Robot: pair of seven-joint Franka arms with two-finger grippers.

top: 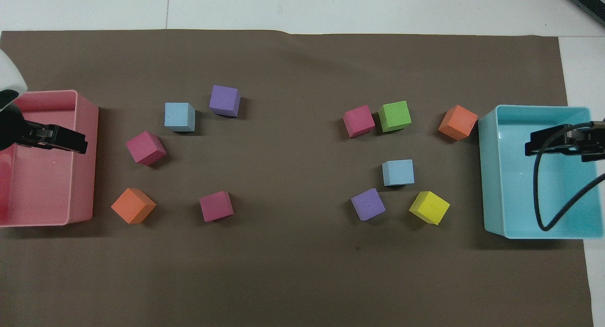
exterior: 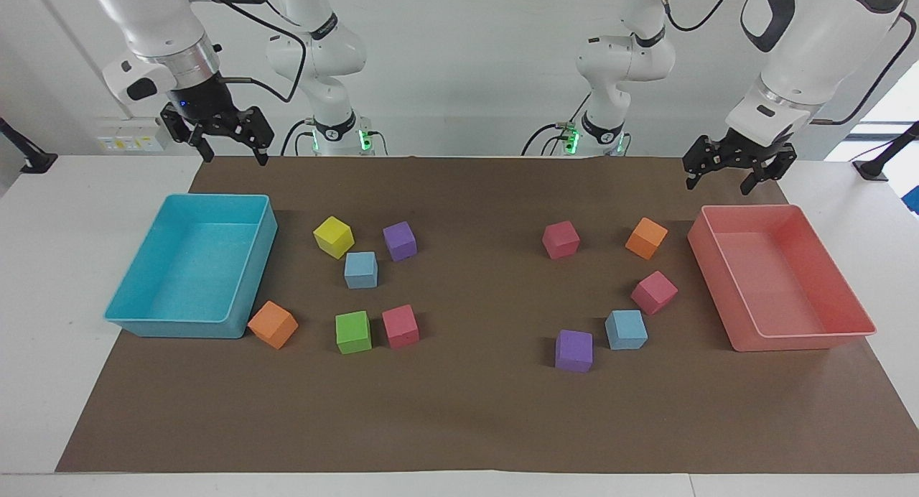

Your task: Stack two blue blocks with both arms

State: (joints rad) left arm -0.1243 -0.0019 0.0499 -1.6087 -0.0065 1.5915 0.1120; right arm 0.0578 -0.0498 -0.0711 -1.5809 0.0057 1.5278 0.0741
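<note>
Two sky-blue blocks lie apart on the brown mat. One blue block (exterior: 360,270) (top: 398,172) sits toward the right arm's end, amid a yellow, a purple and a green cube. The other blue block (exterior: 626,330) (top: 179,116) sits toward the left arm's end, beside a purple cube (exterior: 574,350). My left gripper (exterior: 720,181) (top: 71,140) hangs open and holds nothing, raised over the pink tray (exterior: 847,281). Raised over the turquoise tray (exterior: 143,281), my right gripper (exterior: 237,152) (top: 539,145) is likewise open with nothing in it. Neither gripper touches a block.
Other cubes are scattered on the mat: yellow (exterior: 334,236), purple (exterior: 400,240), green (exterior: 353,332), pink (exterior: 400,326), orange (exterior: 273,324) against the turquoise tray, two pink (exterior: 561,239) (exterior: 654,292) and orange (exterior: 646,238). A black cable (top: 553,209) loops over the turquoise tray.
</note>
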